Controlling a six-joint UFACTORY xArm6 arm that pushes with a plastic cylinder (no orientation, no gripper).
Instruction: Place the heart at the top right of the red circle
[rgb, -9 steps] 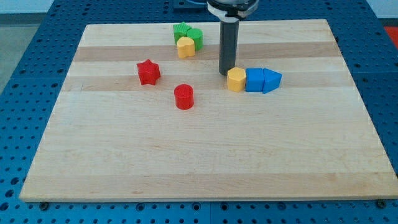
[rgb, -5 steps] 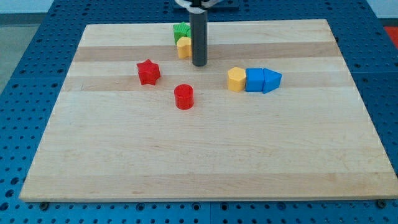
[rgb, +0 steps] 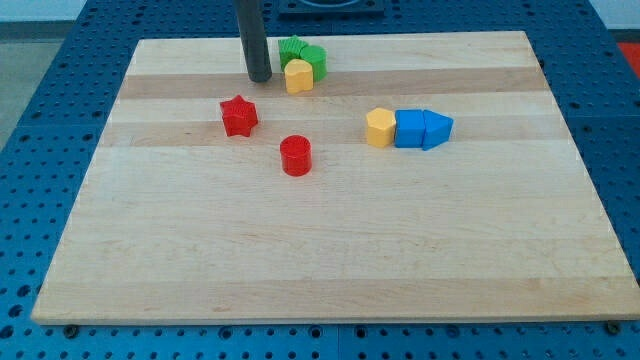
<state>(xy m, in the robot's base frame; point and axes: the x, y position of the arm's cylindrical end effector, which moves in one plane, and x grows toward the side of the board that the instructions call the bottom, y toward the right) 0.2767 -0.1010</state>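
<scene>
While no pincer exists here, only a bare rod, my tip stands just at nine o'clock of the yellow heart, apart. Red circle lies at six. Risk: a push drags the touching green blocks along.

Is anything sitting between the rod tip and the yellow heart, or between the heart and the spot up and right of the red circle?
Nothing visible. My tip stands just left of the yellow heart with bare board between. The green blocks sit behind the heart, off the path down to the red circle.
</scene>
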